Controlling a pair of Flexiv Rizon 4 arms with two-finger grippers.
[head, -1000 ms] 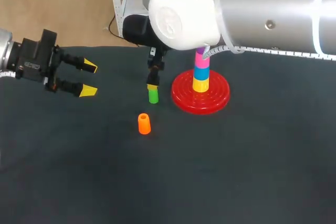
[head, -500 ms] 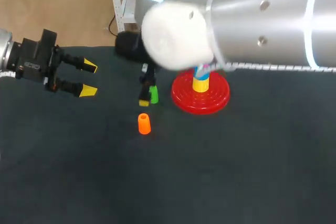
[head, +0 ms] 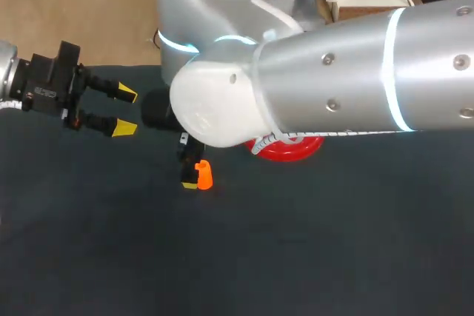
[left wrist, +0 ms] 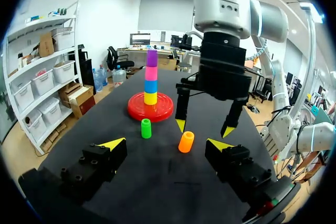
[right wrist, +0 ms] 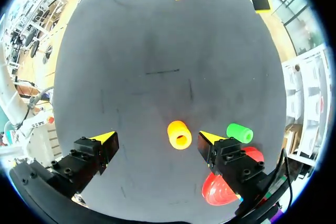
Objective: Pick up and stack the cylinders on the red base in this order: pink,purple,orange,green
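Orange cylinder (head: 204,175): upright on the table (head: 333,257), near the red base, standing apart from the green cylinder.
Green cylinder (left wrist: 146,128): upright on the table, just beside the rim of the red base, between the base and the orange cylinder; hidden by the right arm in the head view.
Red base (left wrist: 150,112): round, ridged disc at the far side of the table; mostly covered by the right arm in the head view.
Stack on base: four cylinders, bottom to top yellow cylinder (left wrist: 150,98), blue cylinder (left wrist: 151,86), pink cylinder (left wrist: 151,73), purple cylinder (left wrist: 151,57).
Right gripper (left wrist: 203,128): pointing down, fingers spread wide, tips to either side of the orange cylinder and clear of it; the cylinder sits nearer the finger on the green cylinder's side.
Right arm (head: 333,86): reaches across the middle of the table.
Left gripper (head: 126,111): at the left side of the table, well apart from the cylinders, fingers apart, nothing between them.
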